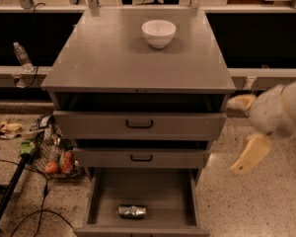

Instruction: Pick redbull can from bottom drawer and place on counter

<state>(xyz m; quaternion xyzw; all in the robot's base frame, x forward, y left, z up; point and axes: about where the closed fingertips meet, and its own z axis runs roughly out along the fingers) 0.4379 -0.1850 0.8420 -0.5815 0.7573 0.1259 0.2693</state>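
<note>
The redbull can (132, 211), shiny silver, lies on its side near the front of the open bottom drawer (143, 189). The counter (118, 63) is the grey top of the cabinet, with a white bowl (159, 32) at its back. My gripper (234, 137) hangs in the air to the right of the cabinet, level with the two upper drawers. Its two pale fingers (250, 154) are spread apart and hold nothing. It is well above and to the right of the can.
Two upper drawer fronts with black handles (139, 124) stand slightly pulled out. A water bottle (22, 57) stands on the pale ledge at left. A wire basket with fruit (54, 157), cables and a black pole (7, 196) lie on the floor at left.
</note>
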